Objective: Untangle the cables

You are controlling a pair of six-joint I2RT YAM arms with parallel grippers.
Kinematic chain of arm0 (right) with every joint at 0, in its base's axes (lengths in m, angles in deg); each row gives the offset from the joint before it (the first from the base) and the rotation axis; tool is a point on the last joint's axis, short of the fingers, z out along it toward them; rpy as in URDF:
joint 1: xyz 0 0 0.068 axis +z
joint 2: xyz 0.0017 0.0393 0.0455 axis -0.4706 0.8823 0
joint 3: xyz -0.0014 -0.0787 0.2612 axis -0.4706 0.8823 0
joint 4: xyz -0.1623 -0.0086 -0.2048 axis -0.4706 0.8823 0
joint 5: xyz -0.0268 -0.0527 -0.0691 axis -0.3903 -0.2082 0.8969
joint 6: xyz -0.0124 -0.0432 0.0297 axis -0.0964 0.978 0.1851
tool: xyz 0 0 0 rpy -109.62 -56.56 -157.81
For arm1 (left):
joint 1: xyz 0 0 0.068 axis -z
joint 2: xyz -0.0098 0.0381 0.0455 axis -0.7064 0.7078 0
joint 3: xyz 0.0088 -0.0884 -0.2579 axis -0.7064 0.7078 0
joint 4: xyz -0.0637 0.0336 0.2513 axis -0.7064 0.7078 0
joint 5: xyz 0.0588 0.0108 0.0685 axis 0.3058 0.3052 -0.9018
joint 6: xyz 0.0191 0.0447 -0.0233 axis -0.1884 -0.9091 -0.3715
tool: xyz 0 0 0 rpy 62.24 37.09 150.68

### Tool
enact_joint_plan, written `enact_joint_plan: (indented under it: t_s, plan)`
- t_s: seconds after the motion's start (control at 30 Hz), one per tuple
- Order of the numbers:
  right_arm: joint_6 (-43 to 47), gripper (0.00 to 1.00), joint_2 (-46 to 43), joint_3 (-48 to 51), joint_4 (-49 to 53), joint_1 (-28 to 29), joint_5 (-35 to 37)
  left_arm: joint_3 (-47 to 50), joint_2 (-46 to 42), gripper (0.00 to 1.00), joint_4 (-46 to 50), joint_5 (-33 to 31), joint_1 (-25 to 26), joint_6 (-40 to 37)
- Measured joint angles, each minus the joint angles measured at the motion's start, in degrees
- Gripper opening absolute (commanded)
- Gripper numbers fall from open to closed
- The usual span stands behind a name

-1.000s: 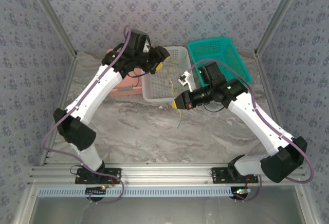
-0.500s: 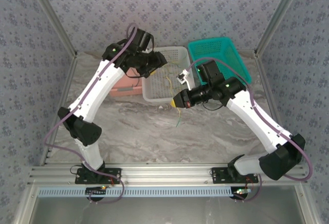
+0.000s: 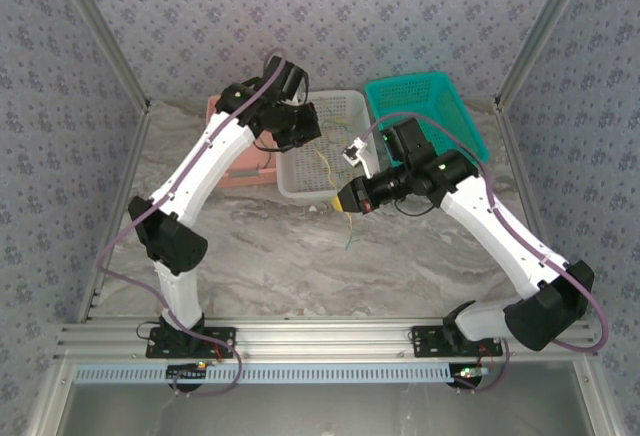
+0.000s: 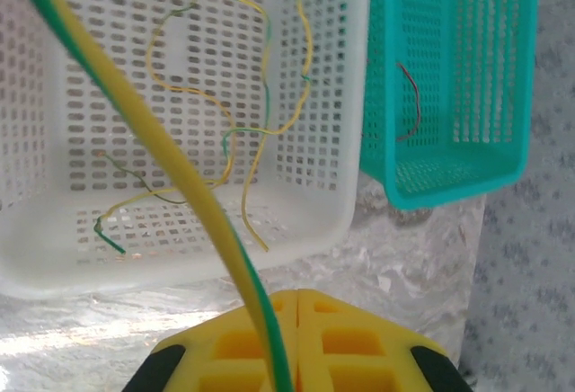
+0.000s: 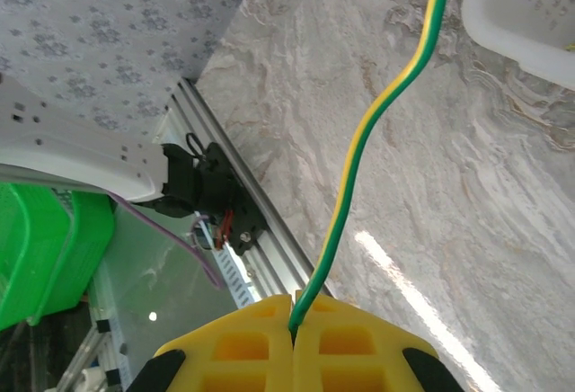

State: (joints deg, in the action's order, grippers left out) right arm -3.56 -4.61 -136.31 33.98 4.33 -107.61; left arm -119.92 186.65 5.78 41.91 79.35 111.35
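Gripping a yellow-green cable (image 4: 171,158) above the white basket (image 4: 180,271), the left jaws were closed; the right jaws clamped the same cable (image 5: 359,167) just in front of it; loose cables (image 4: 229,131) lay inside.

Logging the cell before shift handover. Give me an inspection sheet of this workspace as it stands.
Surface: marbled table, baskets at its far side.
Job's things: loose wires in white basket; red wire in teal basket.
Clutter: pink object beside white basket.
Pincers: left pincer shut on yellow-green wire; right pincer shut on same yellow-green wire.
Cables: purple-grey arm cables along both arms.
Surroundings: patterned walls, metal frame.
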Motion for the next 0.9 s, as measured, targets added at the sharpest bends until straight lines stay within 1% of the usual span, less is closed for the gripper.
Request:
enact_joint_plan:
  t_s: [0.13, 0.27, 0.37, 0.5, 0.67, 0.8, 0.9]
  plan:
    - [2.78, 0.0, 1.29, -1.03, 2.21, -0.55, 4.5, -1.68, 1.44, 0.0, -1.44, 8.22, -2.01, -8.46]
    - [5.31, 0.0, 5.4, -2.95, 2.67, -3.58, 9.33, -6.1, 6.8, 0.0, -0.83, 16.61, -5.55, -15.96]
    - [7.43, 0.0, 10.51, -5.9, 3.61, -5.14, 11.13, -6.12, 10.34, 0.0, -1.01, 22.86, -8.55, -19.17]
    - [9.79, 0.0, 16.74, -10.6, 5.62, -5.27, 12.63, -7.15, 15.87, 0.0, -1.18, 30.32, -11.8, -21.57]
    - [10.93, 0.0, 17.99, -12.46, 8.37, -5.33, 13.05, -4.2, 17.31, 0.0, -1.31, 35.63, -12.61, -21.97]
    - [10.97, 0.0, 17.31, -12.61, 11.65, -5.33, 12.79, 0.7, 17.05, 0.0, -1.4, 37.33, -11.63, -22.18]
    - [10.95, 0.0, 15.5, -11.39, 13.09, -5.31, 11.47, 3.58, 17.05, 0.0, -0.9, 37.44, -10.34, -22.21]
